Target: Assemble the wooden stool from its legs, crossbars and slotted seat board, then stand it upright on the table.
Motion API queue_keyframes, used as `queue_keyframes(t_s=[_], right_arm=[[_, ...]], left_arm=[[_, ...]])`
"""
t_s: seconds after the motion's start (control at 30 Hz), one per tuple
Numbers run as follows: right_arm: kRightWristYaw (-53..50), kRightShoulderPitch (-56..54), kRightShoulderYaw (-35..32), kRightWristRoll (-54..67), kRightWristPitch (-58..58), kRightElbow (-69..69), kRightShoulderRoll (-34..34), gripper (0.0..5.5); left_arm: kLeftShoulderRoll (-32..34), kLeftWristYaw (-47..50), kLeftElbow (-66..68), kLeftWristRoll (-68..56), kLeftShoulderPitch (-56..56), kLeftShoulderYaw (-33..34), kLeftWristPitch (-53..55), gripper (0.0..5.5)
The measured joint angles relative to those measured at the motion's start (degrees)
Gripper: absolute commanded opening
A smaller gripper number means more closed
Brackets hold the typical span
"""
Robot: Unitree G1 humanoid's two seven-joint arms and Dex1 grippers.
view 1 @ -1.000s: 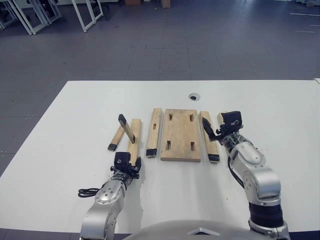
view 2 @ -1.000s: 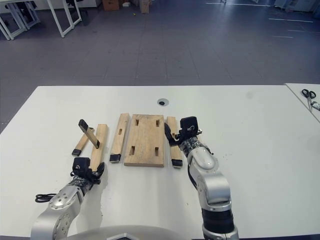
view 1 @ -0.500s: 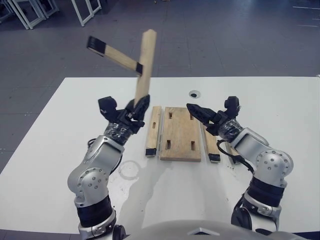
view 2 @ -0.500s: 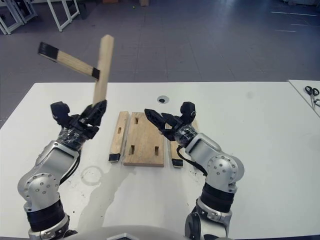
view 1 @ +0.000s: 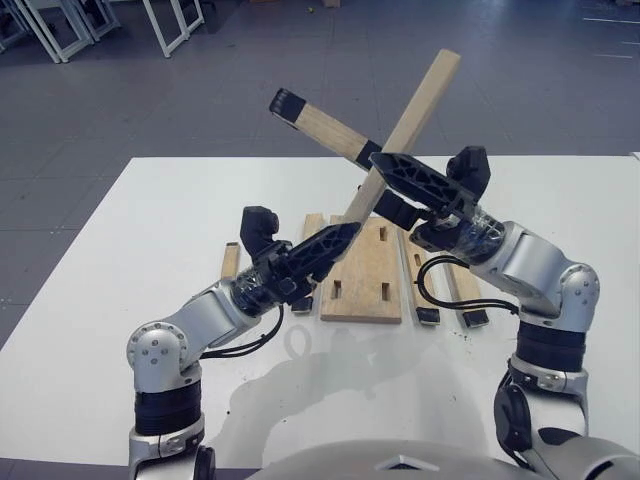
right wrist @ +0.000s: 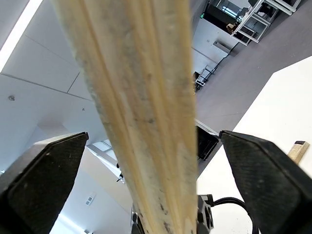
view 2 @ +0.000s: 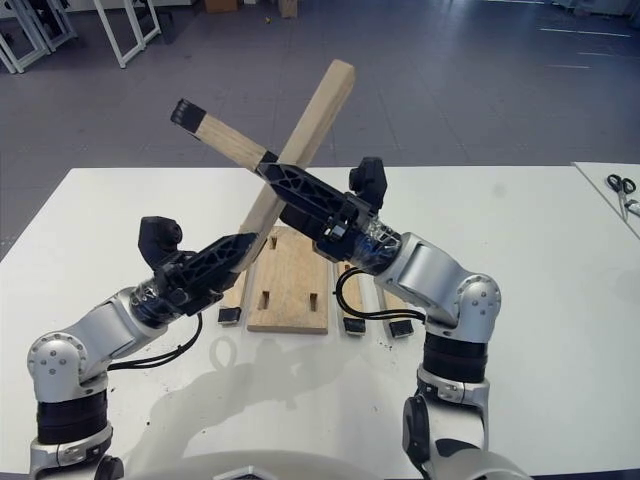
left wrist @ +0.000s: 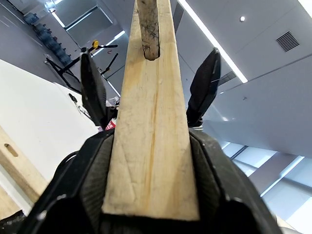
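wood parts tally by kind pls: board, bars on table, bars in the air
Board: 1
Bars on table: 4
Held bars, crossed: 2
Total: 7

The slotted seat board (view 1: 365,275) lies flat at the centre of the table (view 1: 120,260). At its 3 o'clock lies a leg (view 1: 418,290), with a second leg (view 1: 466,305) just beyond. At 9 o'clock lies a third leg (view 1: 313,223), then a wooden bar (view 1: 230,262). Above the board a tilted leg (view 1: 418,100) rises from the left gripper (view 1: 345,233) toward 1 o'clock. A crossbar (view 1: 322,127) juts from it toward 10 o'clock, with the right gripper (view 1: 378,182) straddling the joint.
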Motion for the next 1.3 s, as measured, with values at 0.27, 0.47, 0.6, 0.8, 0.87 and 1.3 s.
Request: queue_keyframes(t_s=[0.27,0.47,0.6,0.8,0.87,1.3], right_arm=[[8.22,-2.26,3.33,-0.29,3.17,3.47,-6.89,2.96],[12.42,-5.08,4.87,-0.73,6.24,6.74,-12.27,2.15],[12.32,-5.24,5.68,-0.87,5.88,7.19,-13.56,2.1],[12.38,-3.9,6.36,-0.76,4.4,6.69,-16.22,2.03],[12.94,-3.07,6.09,-1.53,3.83,7.58,-17.98,2.03],[14.55,-1.48,4.35,-11.28,-0.07,6.96,-20.33,2.03]], left_arm=[[3.9,-6.52,0.14,2.12,1.31,-0.86,0.3,2.04],[5.31,-8.84,-0.51,3.85,1.23,-1.64,-0.11,2.04],[5.29,-8.9,-2.4,6.53,2.09,-2.57,-2.2,2.41],[7.21,-8.37,-0.99,1.17,3.29,-0.64,-2.4,3.3],[9.9,-8.34,1.88,-0.24,3.17,3.35,-3.76,3.71],[22.09,-4.73,5.74,75.93,-10.36,-32.49,-20.65,4.18]])
